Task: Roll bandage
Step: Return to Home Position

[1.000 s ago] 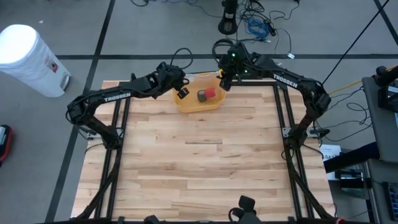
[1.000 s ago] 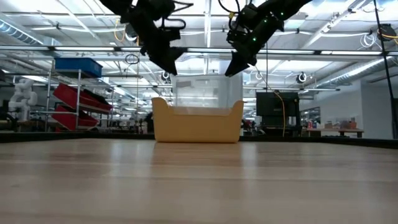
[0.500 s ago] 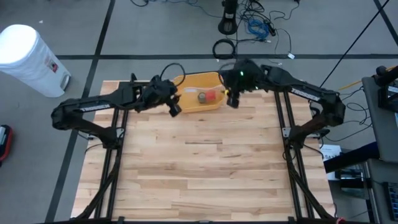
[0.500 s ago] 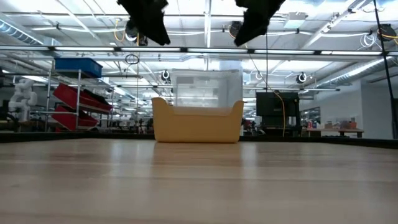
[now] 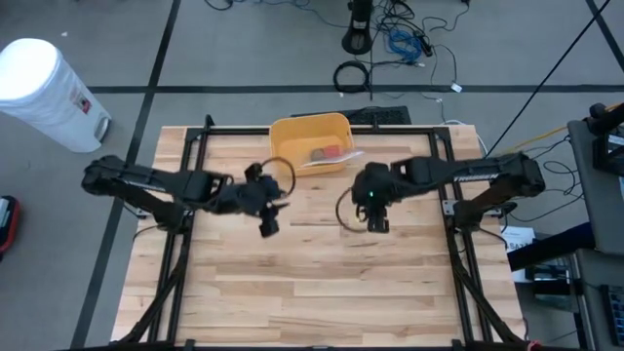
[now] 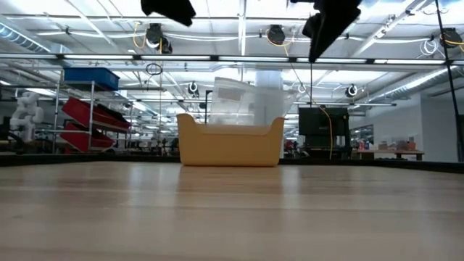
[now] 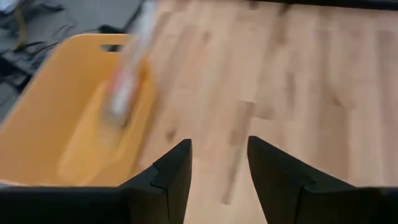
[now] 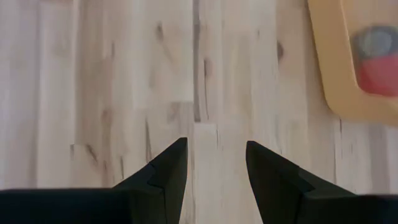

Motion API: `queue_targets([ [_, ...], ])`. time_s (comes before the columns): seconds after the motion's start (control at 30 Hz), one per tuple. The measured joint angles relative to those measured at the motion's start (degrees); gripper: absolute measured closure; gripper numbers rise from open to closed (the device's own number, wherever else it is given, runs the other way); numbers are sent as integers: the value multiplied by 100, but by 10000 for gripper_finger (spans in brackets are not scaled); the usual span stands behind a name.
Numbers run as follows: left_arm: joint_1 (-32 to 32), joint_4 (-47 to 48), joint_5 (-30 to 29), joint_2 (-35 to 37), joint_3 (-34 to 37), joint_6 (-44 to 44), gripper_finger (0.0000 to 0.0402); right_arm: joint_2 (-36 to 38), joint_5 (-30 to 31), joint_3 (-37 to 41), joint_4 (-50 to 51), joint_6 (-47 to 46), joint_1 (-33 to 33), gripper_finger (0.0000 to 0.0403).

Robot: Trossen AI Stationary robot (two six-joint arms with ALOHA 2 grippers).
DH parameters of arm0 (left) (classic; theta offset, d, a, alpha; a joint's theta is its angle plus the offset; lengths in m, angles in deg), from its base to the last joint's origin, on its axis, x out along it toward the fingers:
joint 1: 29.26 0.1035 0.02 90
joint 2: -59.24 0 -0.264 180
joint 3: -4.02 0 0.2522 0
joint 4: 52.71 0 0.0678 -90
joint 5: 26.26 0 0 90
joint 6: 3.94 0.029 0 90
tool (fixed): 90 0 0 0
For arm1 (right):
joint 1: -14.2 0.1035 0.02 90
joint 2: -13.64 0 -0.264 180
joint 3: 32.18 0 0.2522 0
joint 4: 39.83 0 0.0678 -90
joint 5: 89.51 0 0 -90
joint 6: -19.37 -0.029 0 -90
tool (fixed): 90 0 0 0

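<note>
A yellow bin (image 5: 310, 142) stands at the middle of the table's far edge. In it lie a grey roll beside a red piece (image 5: 326, 153), and a clear plastic piece (image 6: 246, 98) that sticks up tilted above the rim. The red piece also shows in the right wrist view (image 8: 377, 70). My left gripper (image 5: 268, 220) is open and empty above the table, near and left of the bin. My right gripper (image 5: 378, 222) is open and empty above the table, near and right of the bin. Both wrist views show bare wood between the fingers (image 7: 219, 168) (image 8: 216, 168).
Bare wooden table (image 5: 312, 283) spreads on the near side of both grippers. In the low view both arms show only at the top of the picture (image 6: 170, 7) (image 6: 330, 22). A white barrel (image 5: 44, 88) stands on the floor off the table's far left.
Both grippers have drawn back from above the bin toward the table's near edge, the left one ending left of the bin and the right one right of it, and risen in the low view. The clear plastic piece in the bin has tipped from upright to tilted.
</note>
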Motion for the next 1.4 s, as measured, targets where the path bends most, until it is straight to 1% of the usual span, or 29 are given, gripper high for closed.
queue_targets([
  [0.07,-322,-2,-70,0,0,-137,247,9,293,162,5,-270,287,254],
  [0.13,-636,1,-282,0,0,-277,265,26,636,280,26,-531,570,255],
  [0.27,-1190,-3,-602,0,0,-507,326,136,1248,434,14,-1066,1125,255],
  [0.37,-1477,-6,-938,0,3,-547,379,203,1870,494,-11,-1442,1452,255],
  [0.43,-1590,-30,-1297,2,77,-553,394,234,2185,578,-39,-1587,1612,255],
  [0.5,-1626,-20,-1520,2,218,-587,392,238,2326,730,-146,-1668,1715,255],
  [0.63,-1635,11,-1504,2,573,-805,390,238,2251,1183,-298,-1758,1824,270],
  [0.73,-1651,30,-1462,1,818,-1050,390,238,2024,1473,-291,-1815,1827,297],
  [0.83,-1727,32,-1508,0,983,-1106,390,238,1826,1591,-349,-1777,1826,338],
  [0.87,-1764,26,-1668,0,1006,-946,390,238,1820,1592,-374,-1691,1826,353],
  [0.93,-1821,-138,-2204,62,1083,-655,395,261,1812,1592,-481,-1474,1826,386],
  [0.97,-1840,-243,-2419,131,1137,-548,397,304,1811,1592,-536,-1398,1824,394],
  [1.03,-1836,-460,-2589,339,1278,-428,398,457,1751,1592,-626,-1327,1824,395],
  [1.1,-1858,-530,-2600,584,1446,-397,398,672,1687,1592,-632,-1333,1873,393],
  [1.2,-2063,-691,-2638,1110,1799,-396,399,1135,1790,1592,-649,-1338,2127,400],
  [1.3,-2254,-1337,-2868,1814,2302,-246,399,1645,2240,1646,-875,-1324,2520,401],
  [1.4,-2363,-2234,-2844,2428,2930,175,399,2232,2655,2066,-1664,-980,2889,401],
])
